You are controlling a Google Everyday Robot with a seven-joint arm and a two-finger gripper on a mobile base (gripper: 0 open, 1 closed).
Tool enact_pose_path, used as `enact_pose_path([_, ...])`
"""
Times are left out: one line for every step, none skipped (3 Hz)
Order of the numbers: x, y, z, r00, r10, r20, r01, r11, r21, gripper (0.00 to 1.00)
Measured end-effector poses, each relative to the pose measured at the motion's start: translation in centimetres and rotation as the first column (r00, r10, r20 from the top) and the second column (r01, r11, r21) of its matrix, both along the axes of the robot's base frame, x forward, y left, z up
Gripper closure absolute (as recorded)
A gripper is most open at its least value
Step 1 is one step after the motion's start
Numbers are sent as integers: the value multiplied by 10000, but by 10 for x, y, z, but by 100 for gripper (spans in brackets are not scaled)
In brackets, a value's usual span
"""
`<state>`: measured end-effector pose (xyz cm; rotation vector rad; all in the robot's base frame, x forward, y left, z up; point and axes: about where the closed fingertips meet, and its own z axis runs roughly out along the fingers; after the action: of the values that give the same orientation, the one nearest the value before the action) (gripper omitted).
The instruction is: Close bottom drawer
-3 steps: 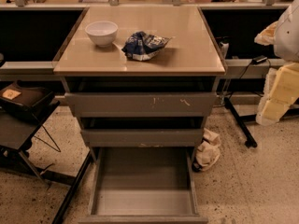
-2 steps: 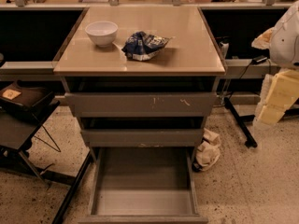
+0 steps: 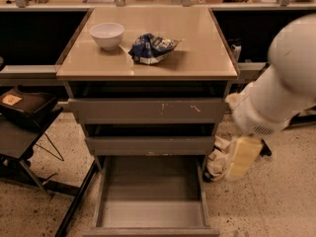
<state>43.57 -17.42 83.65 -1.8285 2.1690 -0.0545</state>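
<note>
The bottom drawer (image 3: pixel 150 194) is pulled far out of the grey cabinet, low in the camera view. Its shallow grey tray is empty, and its low front panel (image 3: pixel 150 231) sits at the frame's bottom edge. My white arm (image 3: pixel 281 88) comes in from the right. My gripper (image 3: pixel 243 158), a pale yellow piece at the arm's end, hangs to the right of the cabinet, about level with the middle drawer and above the floor. It is apart from the bottom drawer and touches none of the drawers.
The widest drawer front (image 3: pixel 148 111) with pale scratches and the mid-width front (image 3: pixel 149 145) stand slightly out. A white bowl (image 3: pixel 106 35) and a blue snack bag (image 3: pixel 152 48) lie on the cabinet top (image 3: pixel 197 63). A crumpled white bag (image 3: pixel 216 159) lies on the floor at the right, a black stand (image 3: pixel 24 115) at the left.
My arm has swung in from the right edge toward the cabinet and down, and now fills much more of the right side. The drawers, bowl and bag have not moved.
</note>
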Motion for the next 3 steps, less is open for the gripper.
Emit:
enact_pose_path([6,43,-136,9931,303,-1136,-281,9994,207,0])
enact_pose_path([-12,61,-274,9750,343,-2194,-349,9994,13,0])
enact_pose_path([-33,67,-381,9588,-38,-2840,149,9992,371,0])
